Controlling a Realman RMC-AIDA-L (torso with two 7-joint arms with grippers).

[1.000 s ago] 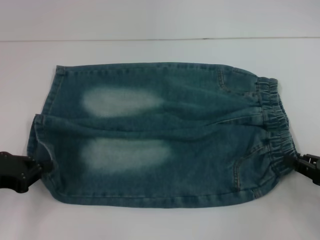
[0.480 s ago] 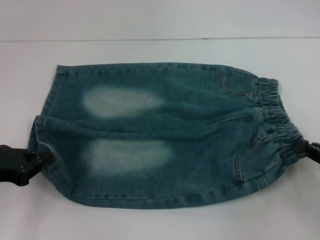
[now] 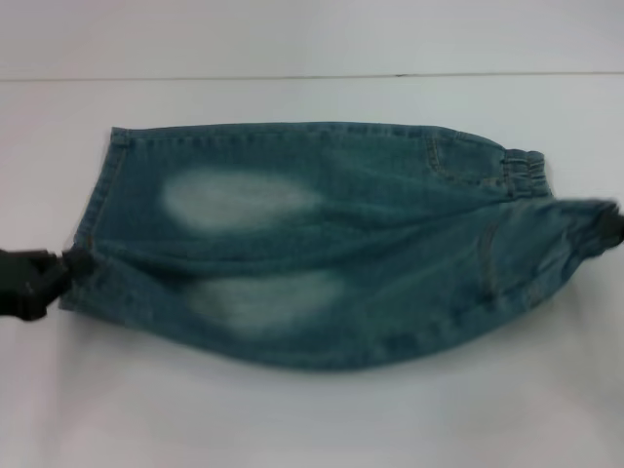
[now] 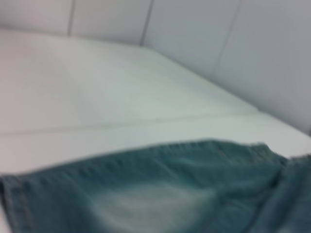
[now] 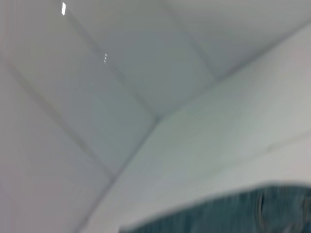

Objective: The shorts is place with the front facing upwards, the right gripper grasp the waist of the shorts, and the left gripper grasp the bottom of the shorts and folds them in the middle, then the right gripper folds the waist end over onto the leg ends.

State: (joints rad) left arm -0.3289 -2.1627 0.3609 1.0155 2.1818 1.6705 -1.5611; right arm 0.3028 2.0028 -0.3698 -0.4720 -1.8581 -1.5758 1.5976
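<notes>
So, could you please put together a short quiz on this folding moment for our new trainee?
1. True or false: the near long edge of the shorts is lifted off the table.
2. Which end does the left gripper hold? A) the gathered waist B) the bottom of the shorts C) a pocket
3. Fill in: the right gripper holds the ____.

Key: 1 true; 2 B; 3 waist.
</notes>
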